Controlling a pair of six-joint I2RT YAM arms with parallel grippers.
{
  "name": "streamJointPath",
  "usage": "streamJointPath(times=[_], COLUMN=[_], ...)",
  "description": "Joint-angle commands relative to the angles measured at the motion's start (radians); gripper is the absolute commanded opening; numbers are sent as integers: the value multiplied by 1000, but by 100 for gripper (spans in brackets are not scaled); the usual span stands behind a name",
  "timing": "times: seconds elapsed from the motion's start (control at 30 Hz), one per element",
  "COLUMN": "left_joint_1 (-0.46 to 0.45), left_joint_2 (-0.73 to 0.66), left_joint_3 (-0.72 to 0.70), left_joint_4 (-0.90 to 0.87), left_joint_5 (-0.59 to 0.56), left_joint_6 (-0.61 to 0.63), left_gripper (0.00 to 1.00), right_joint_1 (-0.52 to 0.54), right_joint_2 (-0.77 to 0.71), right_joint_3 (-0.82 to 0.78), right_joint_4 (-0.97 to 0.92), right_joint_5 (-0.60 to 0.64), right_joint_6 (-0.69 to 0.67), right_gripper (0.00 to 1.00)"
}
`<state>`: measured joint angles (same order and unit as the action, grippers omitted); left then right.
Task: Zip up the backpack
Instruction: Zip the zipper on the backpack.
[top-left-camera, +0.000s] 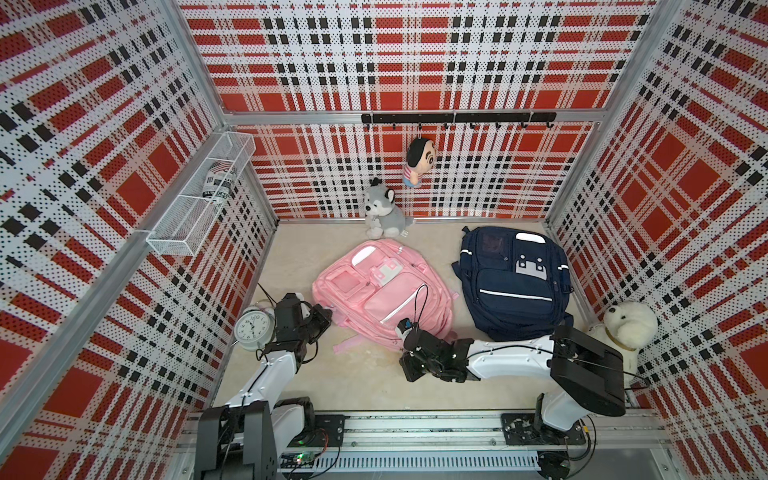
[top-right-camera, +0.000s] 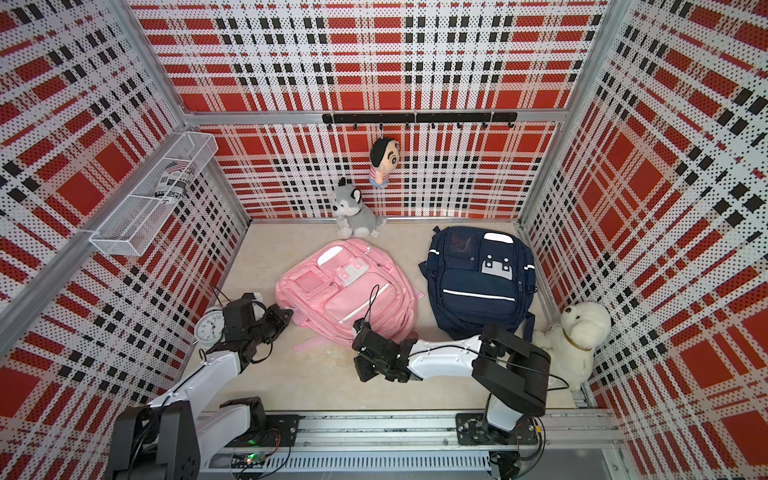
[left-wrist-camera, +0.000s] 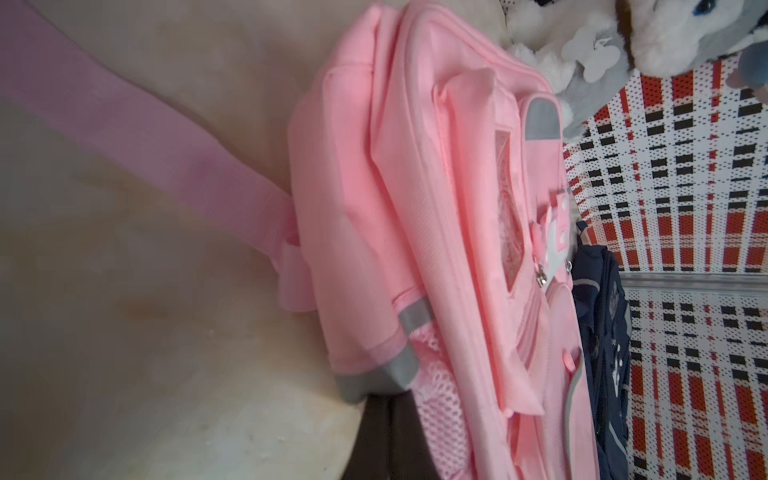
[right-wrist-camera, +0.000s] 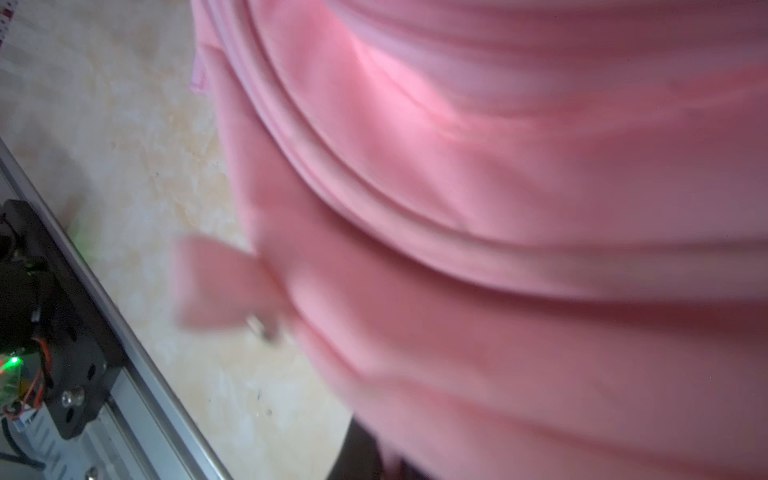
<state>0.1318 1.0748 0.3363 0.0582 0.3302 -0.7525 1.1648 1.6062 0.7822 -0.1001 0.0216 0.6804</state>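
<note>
Pink backpack (right-wrist-camera: 498, 208) blurred up close — zipper pull (right-wrist-camera: 259, 326) barely discernible.

Bright, even overhead light; both top views are sharp, though the red plaid perforated walls (top-left-camera: 104, 166) bow at the edges. Shadows are soft. The right wrist view blurs the pink fabric backpack (right-wrist-camera: 498, 187).

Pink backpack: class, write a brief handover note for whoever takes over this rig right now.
Left claw: shut, at the near-left corner of the pink backpack; grip on fabric unclear.
Right claw: shut, against its near edge; hold unclear.
The pink backpack lies flat on the table; the navy backpack sits beside it, untouched.
Done: both arms at the bag.
To do: check the zip, close whatever is open.
</note>
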Motion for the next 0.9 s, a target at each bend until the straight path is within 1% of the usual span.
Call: streamJointPath(times=[0.0, 0.13, 0.27, 0.37, 0.47, 0.53, 0.57, 0.6, 0.67, 0.7, 0.73, 0.87], left_joint_1=[35, 40, 32, 27, 38, 48, 48, 48, 26, 0, -33, -166], left_joint_2=[0, 24, 92, 151, 178, 189, 194, 200, 198, 188, 168, 44], left_joint_3=[36, 61, 106, 160, 187, 199, 203, 205, 208, 208, 209, 194], left_joint_4=[15, 10, 29, 17, 14, 16, 15, 13, -6, -36, -70, -163], left_joint_5=[-133, -171, -187, -206, -245, -266, -266, -250, -223, -234, -259, -330], left_joint_6=[36, 39, 40, 63, 70, 68, 70, 70, 73, 80, 82, 41], left_gripper=[0, 0, 0, 0, 0, 7, 8, 11, 30, 42, 49, 68], right_joint_1=[6, 10, 10, 11, 14, 15, 15, 16, 21, 25, 29, 60], right_joint_2=[-69, -143, -196, -161, -80, -25, -4, 19, 52, 67, 78, 108], right_joint_3=[-51, -109, -129, -103, -63, -53, -47, -39, -32, -27, -24, -12], right_joint_4=[-121, -146, -144, -93, -16, 76, 103, 135, 199, 224, 242, 280], right_joint_5=[-34, -41, -21, -38, -82, -116, -124, -127, -136, -134, -127, -84], right_joint_6=[-3, 21, 17, -1, -3, 13, 18, 30, 54, 66, 76, 104], right_gripper=[0, 0, 0, 0, 0, 0, 0, 0, 0, 0, 0, 0])
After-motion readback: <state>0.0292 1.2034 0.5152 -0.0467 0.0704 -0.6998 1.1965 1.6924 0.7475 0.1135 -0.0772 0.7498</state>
